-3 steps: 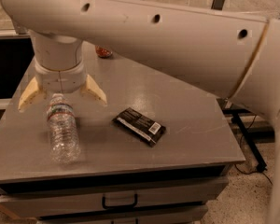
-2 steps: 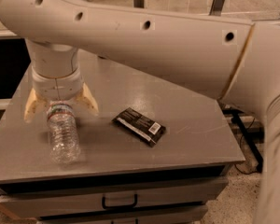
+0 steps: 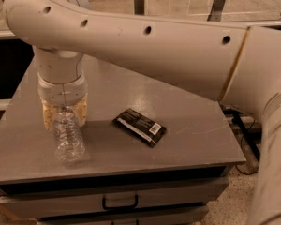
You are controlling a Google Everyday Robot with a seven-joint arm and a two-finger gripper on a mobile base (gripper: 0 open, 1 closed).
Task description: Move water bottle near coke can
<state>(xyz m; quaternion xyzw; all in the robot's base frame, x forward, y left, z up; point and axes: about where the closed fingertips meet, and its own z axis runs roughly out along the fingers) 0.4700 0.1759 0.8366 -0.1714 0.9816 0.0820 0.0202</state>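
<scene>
The water bottle [image 3: 69, 139], clear ribbed plastic, lies on the grey table [image 3: 192, 121] at the front left with its top end pointing away from me. My gripper [image 3: 64, 112] has come down from above over that top end. Its tan fingers [image 3: 48, 118] stand on either side of the bottle and are closing toward its sides. The bottle's cap is hidden by the gripper. The coke can is hidden behind my arm.
A flat black snack wrapper [image 3: 140, 126] lies right of the bottle near the table's middle. My thick pale arm [image 3: 178, 46] spans the back of the view. A drawer with a dark handle [image 3: 120, 203] sits below the table's front edge.
The gripper has dropped lower onto the bottle's top end, and its fingers have drawn in from a wide spread toward the bottle's sides. The bottle has shifted slightly right; the wrapper has not moved.
</scene>
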